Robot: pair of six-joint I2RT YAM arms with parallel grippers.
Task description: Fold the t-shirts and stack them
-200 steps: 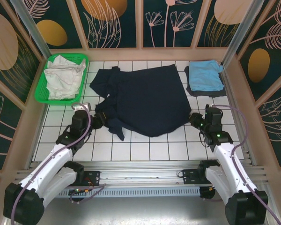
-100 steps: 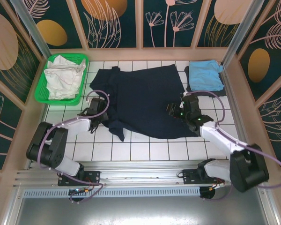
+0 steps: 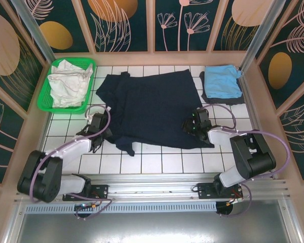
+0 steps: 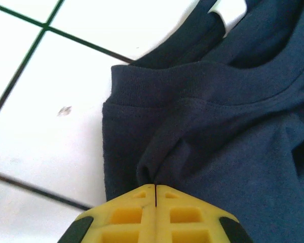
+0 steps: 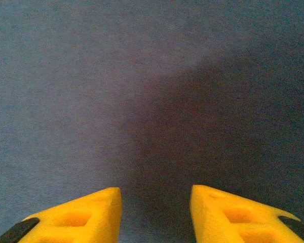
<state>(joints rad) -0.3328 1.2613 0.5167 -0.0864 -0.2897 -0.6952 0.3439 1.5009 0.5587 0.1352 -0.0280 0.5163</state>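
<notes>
Pinching navy t-shirt [image 4: 228, 131] (at a ribbed edge), left gripper [image 4: 155, 188] clamped, right gripper [image 5: 155, 196] parted over cloth.

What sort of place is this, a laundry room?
Likely a robot test booth, not a home: a white tiled tabletop boxed in by leaf-painted wall panels, two white robot arms bolted to a metal rail, a large dark navy t-shirt between them.

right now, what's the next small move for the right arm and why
Probably close the right gripper on the navy t-shirt. Its jaws stand apart over flat fabric, while the left gripper is shut on a pinch of the same shirt, so both sides would then be held.
</notes>
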